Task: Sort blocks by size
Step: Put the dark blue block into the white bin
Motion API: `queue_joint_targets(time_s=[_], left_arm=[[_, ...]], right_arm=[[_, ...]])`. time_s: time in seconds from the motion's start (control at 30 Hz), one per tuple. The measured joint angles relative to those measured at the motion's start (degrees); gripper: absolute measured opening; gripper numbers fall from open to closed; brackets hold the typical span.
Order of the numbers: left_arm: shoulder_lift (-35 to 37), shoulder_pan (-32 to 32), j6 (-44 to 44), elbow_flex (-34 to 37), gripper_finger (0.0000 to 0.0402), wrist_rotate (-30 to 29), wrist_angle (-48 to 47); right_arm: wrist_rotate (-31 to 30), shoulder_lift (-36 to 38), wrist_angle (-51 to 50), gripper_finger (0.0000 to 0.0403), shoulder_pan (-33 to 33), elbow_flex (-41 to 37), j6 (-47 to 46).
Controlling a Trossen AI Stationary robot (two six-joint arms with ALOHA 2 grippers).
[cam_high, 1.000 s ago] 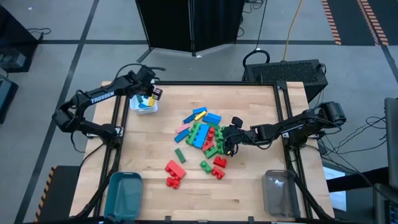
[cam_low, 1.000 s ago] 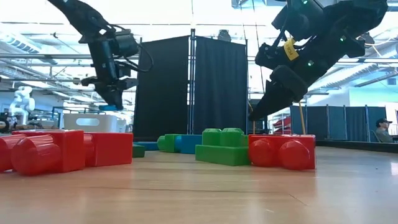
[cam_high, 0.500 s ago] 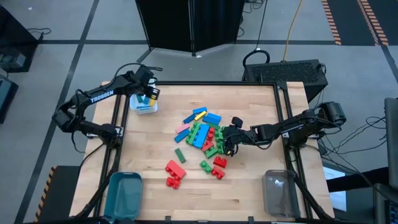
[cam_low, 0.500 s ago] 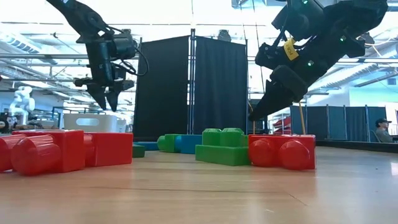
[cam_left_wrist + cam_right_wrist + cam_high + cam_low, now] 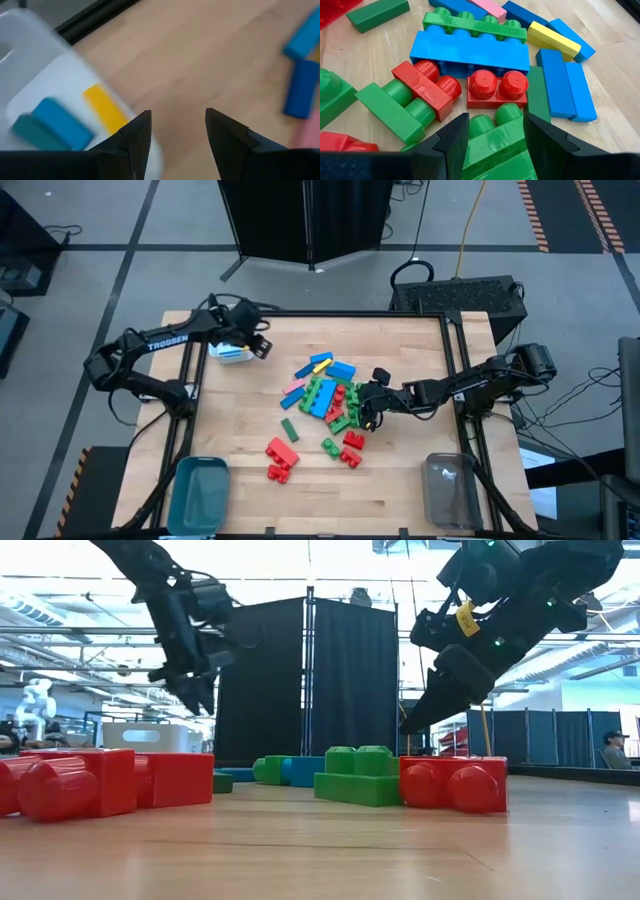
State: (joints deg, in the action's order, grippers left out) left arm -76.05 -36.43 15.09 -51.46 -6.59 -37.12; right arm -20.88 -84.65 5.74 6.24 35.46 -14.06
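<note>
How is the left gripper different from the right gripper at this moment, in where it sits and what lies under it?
The left gripper hangs by the white bin at the table's far left corner; the right gripper sits low over the block pile in the middle. Ahead of the left one lies mostly bare wood; between the right one's fingers shows a green block. Both are open and hold nothing.

The left wrist view was smeared by motion: the white bin [image 5: 45, 85] had soft outlines and ran off the frame, and the blue block [image 5: 52, 125] and yellow block [image 5: 104, 107] in it showed no studs. In the right wrist view the right tool [image 5: 492, 131] covered part of a green block [image 5: 492, 135], while a red block [image 5: 340, 142] was cut by the frame's edge. In the low view, near red blocks [image 5: 105, 780] hid most of the pile.
</note>
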Motion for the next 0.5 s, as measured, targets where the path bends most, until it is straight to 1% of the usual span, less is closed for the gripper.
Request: queue_joint_targets(time_s=[0.17, 0.23, 0.37, 0.5], left_arm=[[-0.07, 5.96, -1.51, 0.00, 0.0176, 0.08, 5.76], [-0.89, 7.60, -2.81, 0.00, 0.0176, 2.16, 9.20], [-3.97, 9.35, -5.63, 0.00, 0.0176, 7.09, 16.04], [-8.56, 10.09, -9.12, -0.02, 0.0176, 8.22, 21.64]], right_arm=[[-0.02, -0.01, 0.13, 0.0176, 0.00, 0.00, -0.13], [-0.02, 0.00, 0.50, 0.0176, 0.00, 0.00, -0.20], [-0.02, 0.01, 2.69, 0.0176, -0.02, 0.02, -0.20], [-0.01, 0.01, 3.49, 0.0176, -0.02, 0.04, -0.18]])
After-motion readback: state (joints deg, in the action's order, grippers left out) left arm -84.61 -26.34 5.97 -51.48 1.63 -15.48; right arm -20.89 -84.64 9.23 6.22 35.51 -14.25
